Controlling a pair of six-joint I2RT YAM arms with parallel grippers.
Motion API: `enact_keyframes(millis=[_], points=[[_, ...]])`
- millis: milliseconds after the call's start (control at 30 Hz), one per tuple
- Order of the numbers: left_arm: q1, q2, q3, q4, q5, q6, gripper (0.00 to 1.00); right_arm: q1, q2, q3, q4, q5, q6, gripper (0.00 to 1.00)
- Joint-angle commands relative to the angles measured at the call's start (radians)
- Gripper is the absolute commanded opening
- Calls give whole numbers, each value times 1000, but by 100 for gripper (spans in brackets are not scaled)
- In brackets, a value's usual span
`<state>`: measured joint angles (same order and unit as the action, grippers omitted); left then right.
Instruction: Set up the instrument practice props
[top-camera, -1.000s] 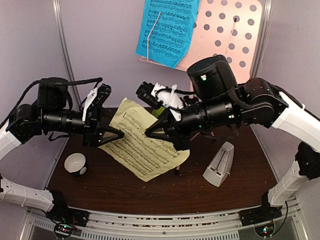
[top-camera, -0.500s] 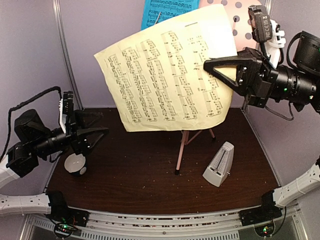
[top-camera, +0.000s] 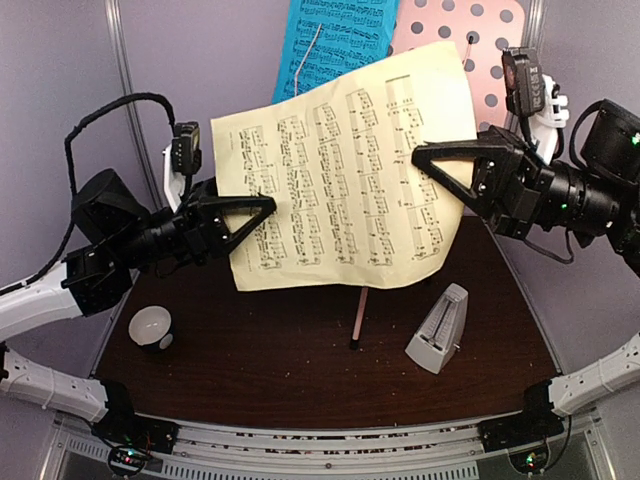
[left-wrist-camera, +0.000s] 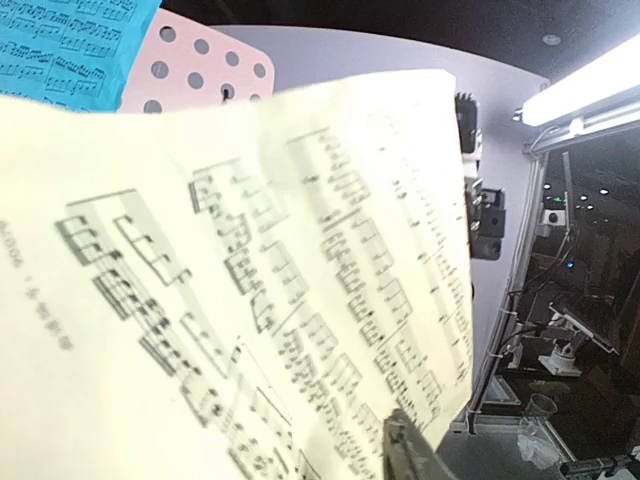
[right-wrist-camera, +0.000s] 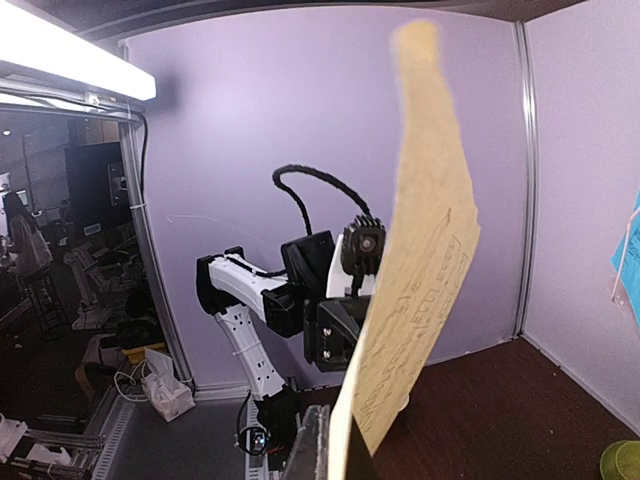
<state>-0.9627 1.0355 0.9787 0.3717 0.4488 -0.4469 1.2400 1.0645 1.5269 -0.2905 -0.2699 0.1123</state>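
Right gripper (top-camera: 420, 155) – jaws closed on the right edge of the yellow page (top-camera: 340, 190). In the right wrist view the sheet leaves the fingers edge-on and rises, bowed, through the middle of the frame.

Left gripper (top-camera: 268, 203) – tip at the lower left edge of the same page, overlapping the paper in the top view. The left wrist view is filled by the blurred sheet, with one finger (left-wrist-camera: 410, 450) at the bottom edge. These jaws stand apart and do not yet pinch the paper.

Yellow page: held in the air between the two arms, printed side toward the top camera, clear of the table (top-camera: 260, 370). It hides the lower part of the stand's desk and the top of its pole behind it.

Stand: upright at the back centre; its pole shows below the sheet and its foot is on the table. The blue page (top-camera: 335, 40) lies on the left half of the desk; the right half shows bare pink with holes.

Metronome (top-camera: 438, 330): upright on the table, right of the stand's foot, apart from it.

Cup (top-camera: 152, 328): on the table at the left, below the left arm.
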Motion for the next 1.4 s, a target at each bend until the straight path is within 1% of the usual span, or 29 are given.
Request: enact_keyframes(millis=[0, 67, 100, 133, 167, 200, 233, 267, 300, 367, 400, 467, 533, 567, 733, 867, 967, 1033, 1100, 1200, 1267, 1333, 1367], points=[[-8, 20, 16, 181, 73, -62, 0, -54, -90, -149, 132, 37, 80, 0], [-8, 5, 9, 128, 46, -47, 0, -75, -127, -207, 134, 67, 93, 0], [-8, -5, 16, 75, 30, -19, 0, -84, -143, -228, 114, 99, 87, 0], [-8, -15, 28, -1, 15, 11, 0, -90, -154, -236, 87, 117, 76, 2], [-8, -23, 48, -84, 9, 49, 0, -96, -164, -234, 47, 145, 62, 8], [-8, -31, 76, -186, 3, 91, 0, -98, -168, -225, -8, 186, 50, 25], [-8, -33, 107, -288, -9, 139, 0, -100, -168, -204, -80, 226, 32, 45], [-8, -34, 135, -388, -17, 179, 0, -103, -164, -179, -157, 256, 10, 60], [-8, -35, 159, -474, -22, 218, 0, -103, -158, -152, -226, 283, -14, 71], [-8, -21, 217, -648, -31, 288, 0, -103, -145, -105, -351, 331, -67, 83], [-8, -5, 250, -733, -29, 323, 0, -103, -134, -83, -416, 360, -104, 91], [-8, 35, 301, -871, 3, 373, 0, -103, -88, -35, -562, 417, -179, 99], [-11, 87, 349, -972, 45, 409, 0, -103, -40, 9, -671, 420, -239, 100], [-17, 109, 371, -1007, 59, 424, 0, -103, -25, 25, -695, 412, -252, 100], [-76, 225, 501, -1110, 77, 494, 0, -101, 25, 75, -628, 299, -270, 100], [-115, 327, 608, -1190, 71, 537, 0, -100, 80, 102, -609, 181, -295, 100], [-130, 370, 651, -1200, 81, 550, 0, -99, 109, 99, -621, 80, -306, 98], [-136, 389, 673, -1199, 85, 552, 0, -96, 120, 97, -632, 42, -314, 95], [-138, 400, 691, -1199, 83, 556, 0, -97, 124, 91, -623, 24, -316, 90], [-140, 417, 717, -1199, 70, 557, 0, -96, 144, 94, -587, -1, -301, 78], [-140, 428, 734, -1199, 68, 557, 0, -92, 164, 109, -573, -21, -285, 63], [-140, 433, 744, -1199, 61, 557, 0, -88, 177, 128, -572, -22, -276, 43], [-140, 435, 747, -1199, 56, 557, 0, -86, 180, 139, -576, -20, -274, 35]])
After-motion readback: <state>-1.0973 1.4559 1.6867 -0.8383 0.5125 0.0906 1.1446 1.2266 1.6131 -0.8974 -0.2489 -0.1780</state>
